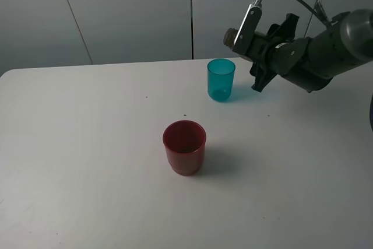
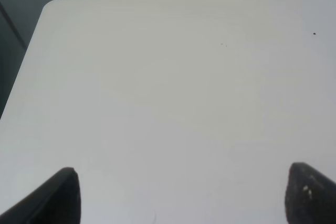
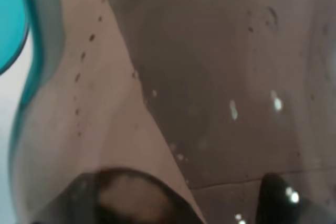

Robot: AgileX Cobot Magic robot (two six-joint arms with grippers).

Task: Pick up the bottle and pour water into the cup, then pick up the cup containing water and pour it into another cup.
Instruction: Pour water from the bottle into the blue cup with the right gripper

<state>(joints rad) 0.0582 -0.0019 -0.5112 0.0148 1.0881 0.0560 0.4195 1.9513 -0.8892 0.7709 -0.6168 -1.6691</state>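
Observation:
My right gripper [image 1: 274, 53] is shut on the smoky grey-brown bottle [image 1: 317, 56] and holds it tilted almost flat in the air. Its neck points left, above and just right of the teal cup [image 1: 221, 79]. The teal cup stands upright at the back of the table. The dark red cup [image 1: 184, 147] stands upright nearer the front, apart from it. In the right wrist view the bottle [image 3: 210, 77] fills the frame between the fingers, with the teal cup [image 3: 10, 19] at the edge. My left gripper [image 2: 181, 198] is open and empty over bare table; it does not show in the exterior view.
The white table [image 1: 87, 144] carries only the two cups. Grey wall panels [image 1: 128, 10] stand behind its far edge. The left wrist view shows the table's rounded corner [image 2: 50, 6].

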